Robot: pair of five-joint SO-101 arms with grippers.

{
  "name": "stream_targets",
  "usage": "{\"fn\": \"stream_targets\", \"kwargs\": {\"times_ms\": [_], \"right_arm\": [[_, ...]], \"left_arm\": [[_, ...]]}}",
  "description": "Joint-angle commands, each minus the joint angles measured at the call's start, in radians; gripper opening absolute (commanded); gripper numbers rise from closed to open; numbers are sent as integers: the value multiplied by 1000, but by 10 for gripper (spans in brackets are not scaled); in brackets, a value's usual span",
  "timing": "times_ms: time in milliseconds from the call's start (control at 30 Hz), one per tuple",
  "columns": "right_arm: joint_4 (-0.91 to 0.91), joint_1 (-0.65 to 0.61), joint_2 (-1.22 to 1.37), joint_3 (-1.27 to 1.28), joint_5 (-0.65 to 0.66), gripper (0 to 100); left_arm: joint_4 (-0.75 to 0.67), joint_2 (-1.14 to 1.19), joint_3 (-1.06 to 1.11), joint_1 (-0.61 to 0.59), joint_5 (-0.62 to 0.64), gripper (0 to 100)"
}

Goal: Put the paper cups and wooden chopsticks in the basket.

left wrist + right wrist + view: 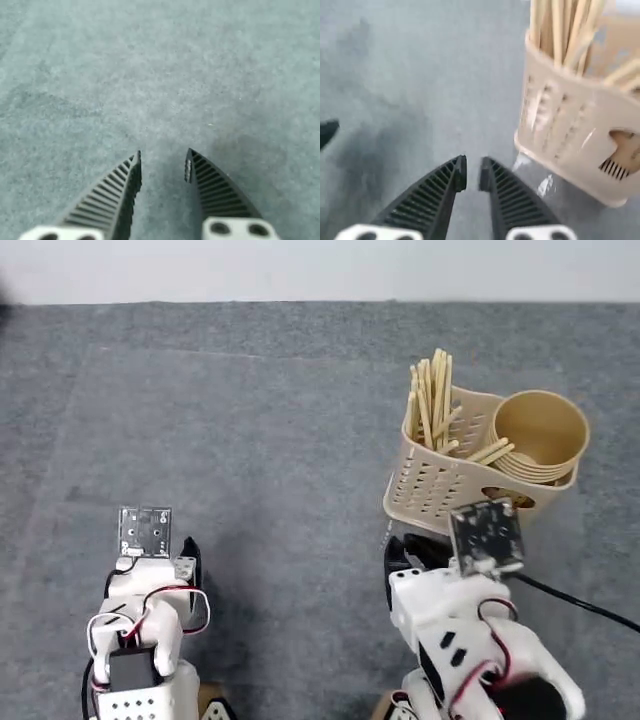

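The basket (440,490) stands on the grey surface (250,420), on the right arm's side. The wooden chopsticks (430,390) stand upright in its one compartment, a few of them leaning across toward the other, where the paper cups (545,430) sit nested in one stack. No cup or chopstick lies loose on the surface, so the task seems done.

The left pincer (163,167) is partly open and holds nothing; it hangs low over bare carpet, well apart from the basket. The right pincer (472,175) is almost closed, with only a thin slit between its jaws, and it is empty too. It sits just beside the basket's perforated wall.

The step in hand is probably only to rest the arms. To do it well, the right arm should go back and away from the basket – not sideways – because a touch on the wall could tip the light basket or shake out the leaning chopsticks.
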Motion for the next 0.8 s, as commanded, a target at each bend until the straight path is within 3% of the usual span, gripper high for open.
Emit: {"fn": "stream_targets", "kwargs": {"times_ms": [0,333,767], "right_arm": [[-4,5,5,-103,-9,20],[127,4,196,-347,-8,8],[194,-142,406,-557,-15,8]], "left_arm": [[14,2,-8,2,14,141],[187,2,-8,5,12,142],[193,2,-8,6,11,142]]}}
